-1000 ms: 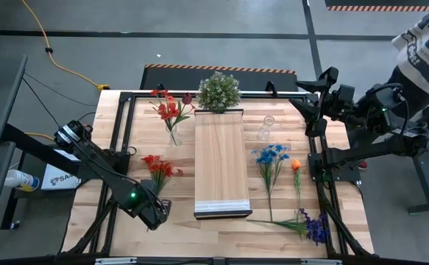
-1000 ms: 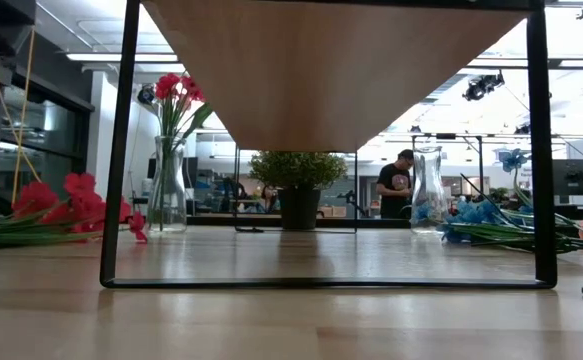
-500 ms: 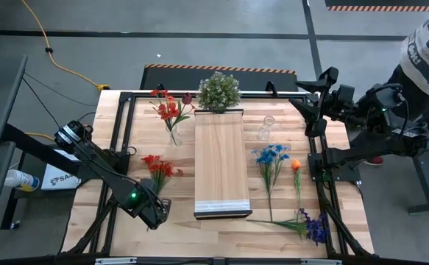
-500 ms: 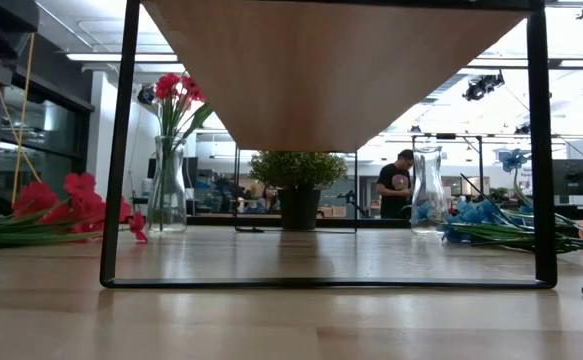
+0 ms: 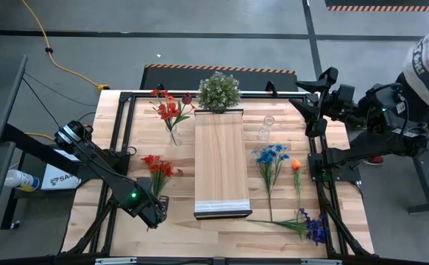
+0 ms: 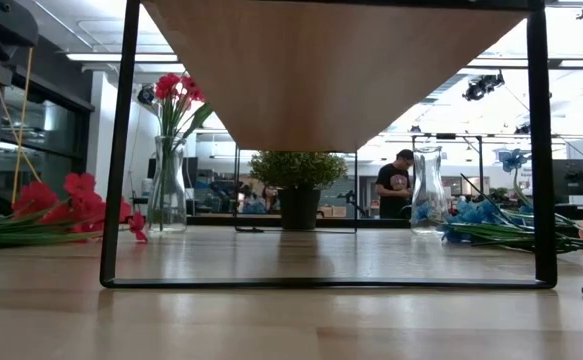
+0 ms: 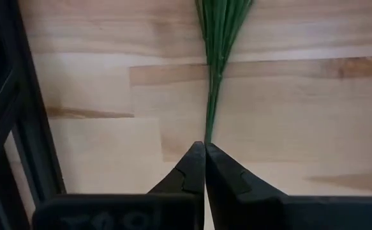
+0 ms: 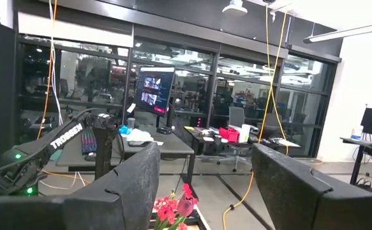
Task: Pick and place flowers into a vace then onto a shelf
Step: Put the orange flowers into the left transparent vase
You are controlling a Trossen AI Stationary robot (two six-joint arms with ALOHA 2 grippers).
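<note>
One left hand (image 7: 205, 148) hovers shut and empty over the red flowers' (image 5: 157, 167) stem ends: light, limp, likely droopy; right hand (image 8: 205, 185) gapes idle.

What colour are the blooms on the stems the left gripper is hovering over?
Red; the high view shows it best.

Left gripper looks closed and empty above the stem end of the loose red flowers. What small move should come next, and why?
Probably opening, then a short drop. The left gripper is shut and empty above the stem tips of the red flowers, which lie flat on the table. Grasping them comes before carrying them to the empty vase. The right gripper waits, open, at the table's edge.
</note>
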